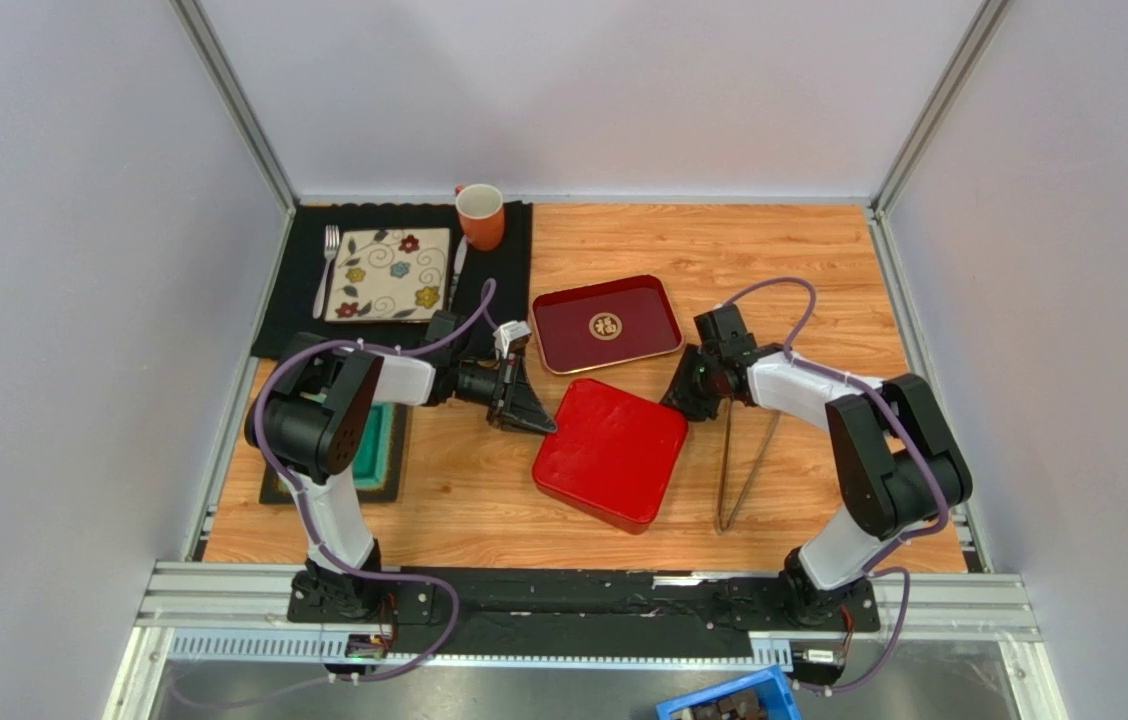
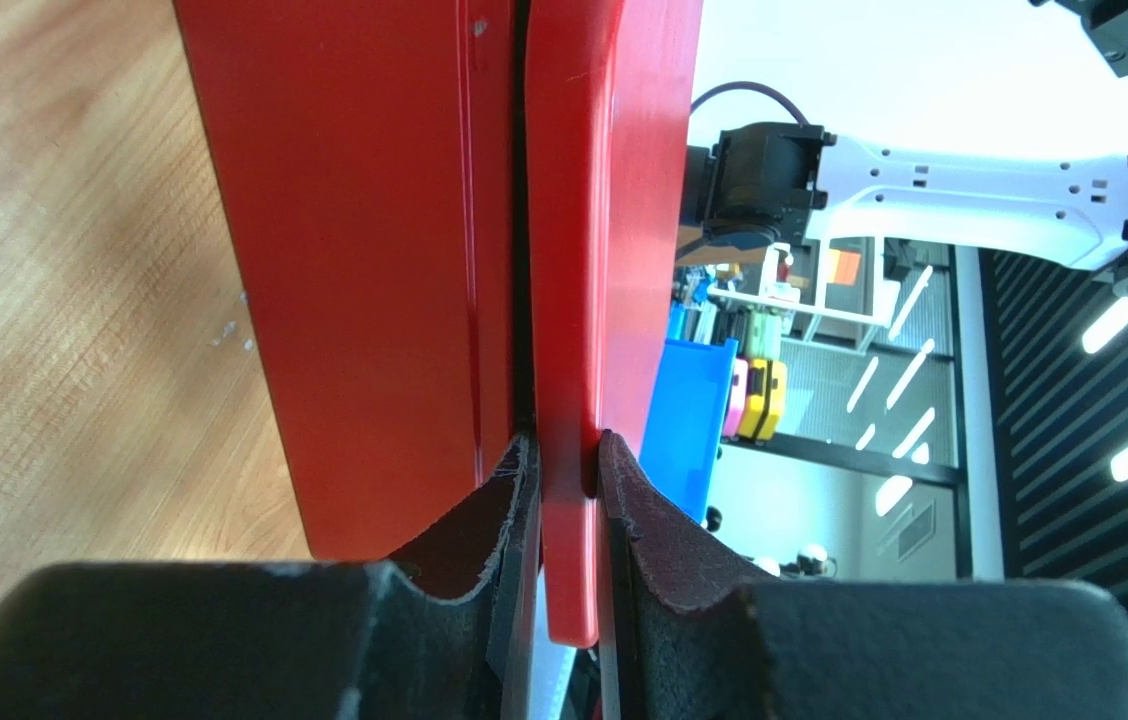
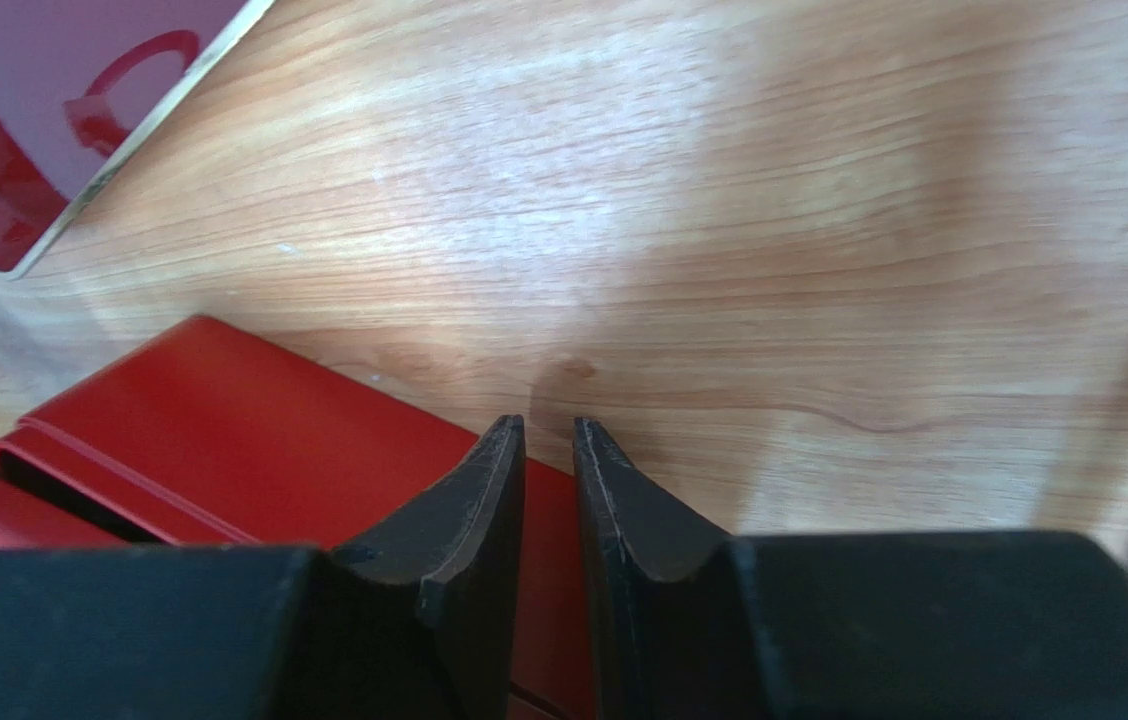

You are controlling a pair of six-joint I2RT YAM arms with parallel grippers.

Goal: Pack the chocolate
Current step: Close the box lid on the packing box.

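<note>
No chocolate pieces show in any view. A red box (image 1: 612,450) lies in the middle of the table with its lid on. My left gripper (image 1: 537,420) is at the box's left corner, shut on the edge of the red lid (image 2: 608,225). The lid stands slightly apart from the box base (image 2: 360,225). My right gripper (image 1: 680,393) is at the box's upper right corner, its fingers almost together with nothing between them. In the right wrist view the gripper (image 3: 549,428) hovers over the edge of the red box (image 3: 225,435).
A dark red tray (image 1: 605,323) with a gold emblem lies behind the box; its corner shows in the right wrist view (image 3: 14,135). Metal tongs (image 1: 743,465) lie right of the box. A black mat holds a floral plate (image 1: 388,275), a fork (image 1: 328,267) and an orange mug (image 1: 480,215). A teal item (image 1: 375,443) lies left.
</note>
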